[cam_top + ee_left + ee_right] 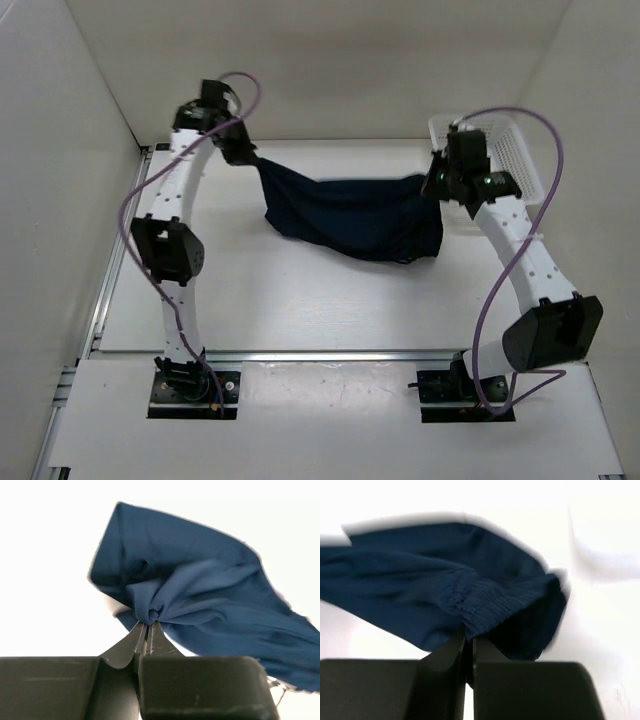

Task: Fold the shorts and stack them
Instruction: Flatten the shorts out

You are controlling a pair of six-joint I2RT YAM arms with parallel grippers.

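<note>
The left hand (pixel 147 622) is pinched shut on a bunched corner of the shorts (pixel 210 595). Its wrist view shows the two fingers pressed together with the navy cloth knotted just past their tips and fanning out to the right. The right hand (pixel 469 640) is likewise clamped on the shorts (pixel 420 590). Its own camera, though blurred, shows the fingers closed on the gathered waistband (pixel 490 605), a detail the overhead view is too small to give.

Only the top view shows the whole layout. The left hand (pixel 243 152) sits at the far left and the right hand (pixel 437 180) at the far right. The shorts (pixel 350 215) are stretched between them across the far half of the desk (pixel 300 300), the upper edge sagging in the middle. The lower edge bulges toward the near side, lower on the right. Whether it rests on the desk I cannot tell.

The white mesh basket (pixel 510 150) stands just behind and to the right of the right hand, at the desk's far right corner. The walls (pixel 60 150) close in on three sides, and the left hand is near the far one. Between the shorts and the arm bases lies a broad stretch of bare desk.
</note>
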